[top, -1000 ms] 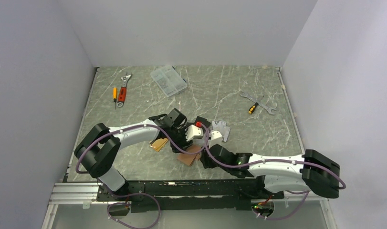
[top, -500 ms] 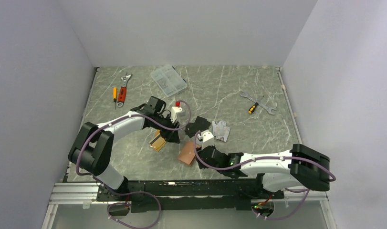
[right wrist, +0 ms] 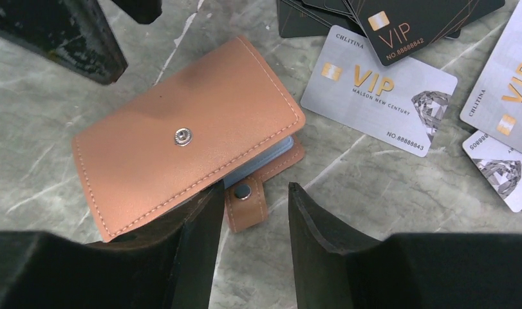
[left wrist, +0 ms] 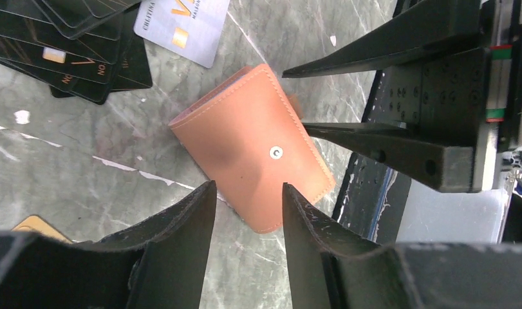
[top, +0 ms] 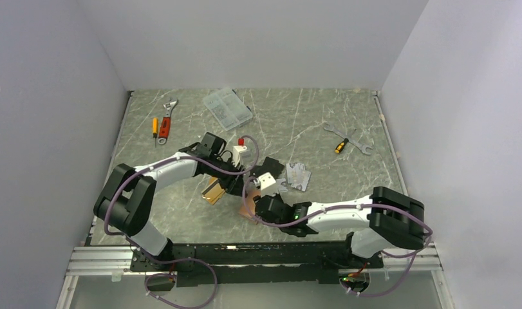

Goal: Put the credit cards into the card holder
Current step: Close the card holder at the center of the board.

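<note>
The closed wallet point(right wrist: 181, 135) is lying slantwise near the tabletop's point(top: 322, 167) middle, toward the near edge. Its loose tab point(right wrist: 243, 196) is sitting under the right end effector point(right wrist: 251, 193), gaping and empty. The left end effector point(left wrist: 248, 193), likewise released, is hovering opposite. Cards point(right wrist: 379, 90) are lying just beside the wallet.

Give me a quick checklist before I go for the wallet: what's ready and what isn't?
1. The wallet lies flat on the table: ok.
2. Its snap tab is unfastened: ok.
3. The wallet is opened for loading: not ok, folded shut.
4. The left gripper is open, empty: ok.
5. The right gripper is open, empty, over the snap tab: ok.
6. The silver card lies clear of the wallet: ok.
</note>
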Motion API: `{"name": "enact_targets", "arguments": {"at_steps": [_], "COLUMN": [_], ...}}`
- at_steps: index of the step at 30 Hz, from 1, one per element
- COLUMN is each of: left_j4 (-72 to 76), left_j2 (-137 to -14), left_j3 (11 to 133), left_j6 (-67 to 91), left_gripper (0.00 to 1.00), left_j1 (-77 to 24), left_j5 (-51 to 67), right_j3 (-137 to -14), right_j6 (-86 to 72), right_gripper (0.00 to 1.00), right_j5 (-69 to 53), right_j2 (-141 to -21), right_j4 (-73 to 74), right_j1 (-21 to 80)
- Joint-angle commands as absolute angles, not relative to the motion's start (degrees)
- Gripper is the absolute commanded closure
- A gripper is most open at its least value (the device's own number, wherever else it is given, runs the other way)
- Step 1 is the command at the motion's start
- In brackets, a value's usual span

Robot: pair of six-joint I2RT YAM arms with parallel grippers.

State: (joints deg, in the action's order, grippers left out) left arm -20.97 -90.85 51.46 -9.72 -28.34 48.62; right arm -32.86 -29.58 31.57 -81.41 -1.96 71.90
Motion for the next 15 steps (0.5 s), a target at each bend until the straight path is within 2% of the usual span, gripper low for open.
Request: {"name": "enact_targets", "arguments": {"at_steps": [1,10,15], "left_j4": [-18.83,-20.45,-20.58], "left_j2": [-91.09,-91.76,-93.68], "left_j3": [50.76,52.0,52.49], "left_j6": [-7.83,-8.08,-8.19], "left_gripper": [0.53,0.56,0.58], "left_j1": [-30.45,-33.99,-35.09], "left_j5": [49.66,47.0,45.89], "right_j3": [-36.51,-37.65,-37.94], "right_j6": [-30.48,-35.03,-39.5], "right_gripper": [0.59,0.7,0.85], "right_j5": [37.65,43.74,46.06], "right_j2": [-84.9,-88.38,-89.14], "right_j4": [2.35,7.32,9.68], "right_j1": [73.13,76.62,77.48]}}
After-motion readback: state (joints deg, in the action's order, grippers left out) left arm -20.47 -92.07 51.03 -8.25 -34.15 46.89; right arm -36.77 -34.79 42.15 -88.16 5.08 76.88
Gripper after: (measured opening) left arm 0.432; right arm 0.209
